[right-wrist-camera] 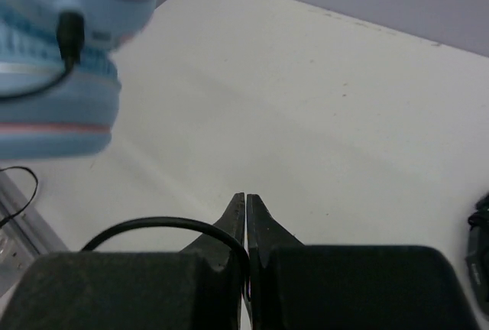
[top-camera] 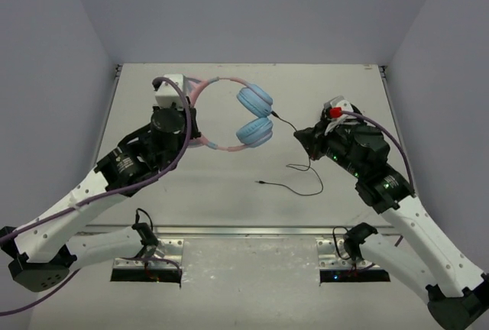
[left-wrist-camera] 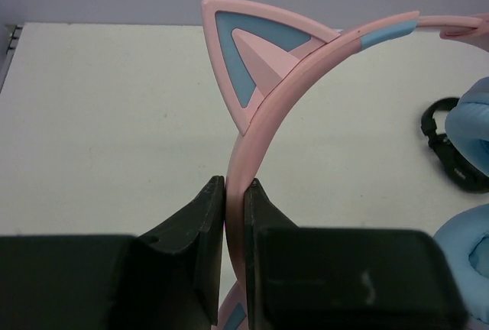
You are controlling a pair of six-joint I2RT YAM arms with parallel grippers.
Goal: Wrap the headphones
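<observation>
– Top external: where were the headphones [top-camera: 254, 101]?
– Toward 11 o'clock on the table [top-camera: 229, 208]. The left gripper [left-wrist-camera: 235, 192] was clamped on their pink headband [left-wrist-camera: 263, 116]. At the earcups' 3 o'clock, the right gripper [right-wrist-camera: 246, 202] had its fingers pinched together on the black cable [right-wrist-camera: 153, 221].

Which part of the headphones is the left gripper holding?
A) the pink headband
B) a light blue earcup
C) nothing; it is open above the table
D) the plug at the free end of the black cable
A: in the left wrist view the left gripper is shut on the pink headband of the headphones, just below a cat ear.
</observation>
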